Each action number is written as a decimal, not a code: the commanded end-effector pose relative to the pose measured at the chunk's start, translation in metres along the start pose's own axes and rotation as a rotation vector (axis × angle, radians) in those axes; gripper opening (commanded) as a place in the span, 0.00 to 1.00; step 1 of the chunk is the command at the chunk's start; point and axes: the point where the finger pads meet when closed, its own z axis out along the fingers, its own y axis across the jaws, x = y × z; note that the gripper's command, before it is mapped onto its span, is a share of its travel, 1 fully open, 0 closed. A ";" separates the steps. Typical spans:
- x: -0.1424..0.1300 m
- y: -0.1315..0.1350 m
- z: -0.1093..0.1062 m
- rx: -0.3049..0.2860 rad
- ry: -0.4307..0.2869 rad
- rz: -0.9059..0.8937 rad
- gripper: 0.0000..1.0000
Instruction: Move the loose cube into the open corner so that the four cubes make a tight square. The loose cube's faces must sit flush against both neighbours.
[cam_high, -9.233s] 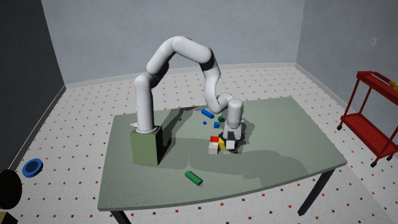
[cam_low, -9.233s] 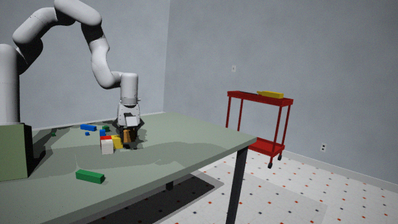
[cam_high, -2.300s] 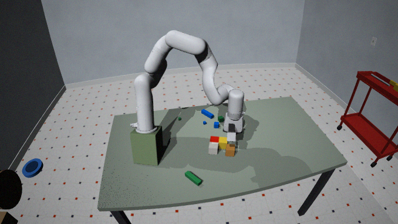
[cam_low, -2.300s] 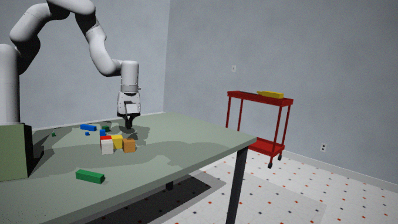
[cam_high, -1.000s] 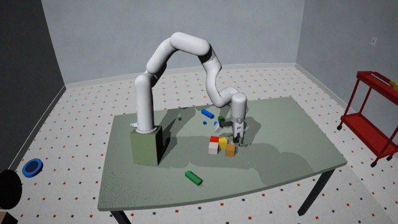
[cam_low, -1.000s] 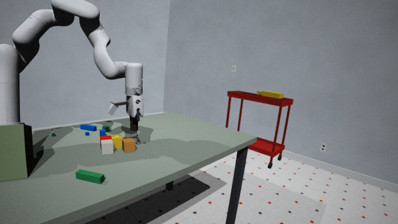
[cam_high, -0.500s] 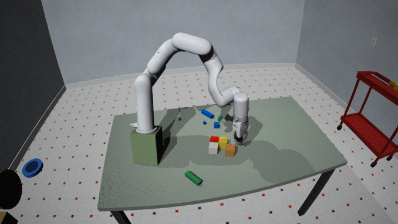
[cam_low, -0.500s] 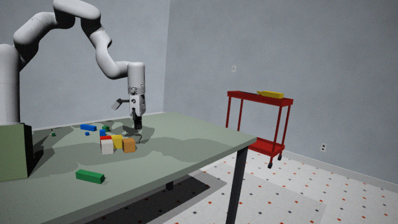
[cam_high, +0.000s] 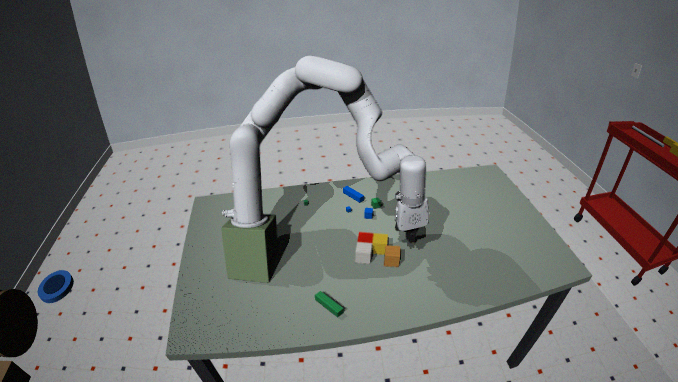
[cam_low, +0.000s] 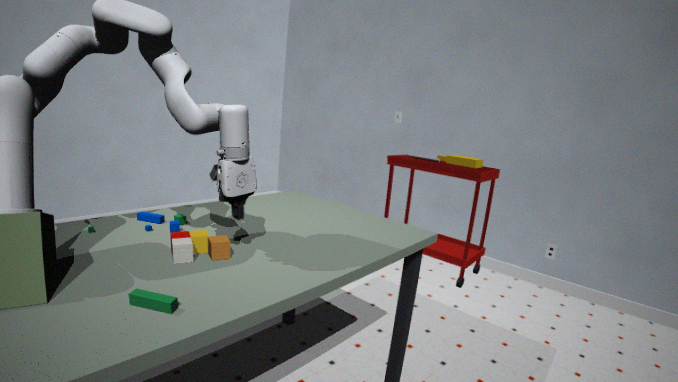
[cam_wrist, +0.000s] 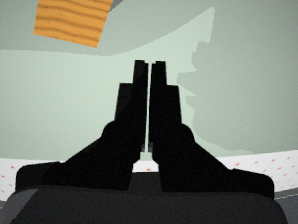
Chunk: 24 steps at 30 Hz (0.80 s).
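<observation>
Your jaws (cam_high: 414, 236) are pressed fully together with nothing between them (the wrist view shows the two black fingers touching along their length), so you are set up to push, not to pick. They hang just right of the cube group in the middle of the top view, a little above the worktop (cam_high: 500, 240).

The red cube (cam_high: 365, 237), yellow cube (cam_high: 380, 242) and white cube (cam_high: 364, 252) form an L. The orange cube (cam_high: 392, 255) is the loose one: it sits at the lower right of the group, roughly at the open corner but slightly turned, with a visible gap to the white cube, so I judge it not yet flush.

With the jaws on its right, a nudge toward frame left would likely close the gap against white; a second nudge toward the yellow cube may be needed from the near side.

Room is good: bare worktop lies right of and below the orange cube. The green bar (cam_high: 329, 303) lies well apart at lower centre, and the small blue block (cam_high: 369, 213) and its neighbours sit beyond the red cube, out of your path.
</observation>
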 end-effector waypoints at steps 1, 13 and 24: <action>-0.001 0.002 -0.002 0.066 -0.021 0.269 0.00; -0.001 0.002 -0.002 0.087 -0.026 0.349 0.00; -0.001 0.002 -0.001 0.087 -0.026 0.349 0.00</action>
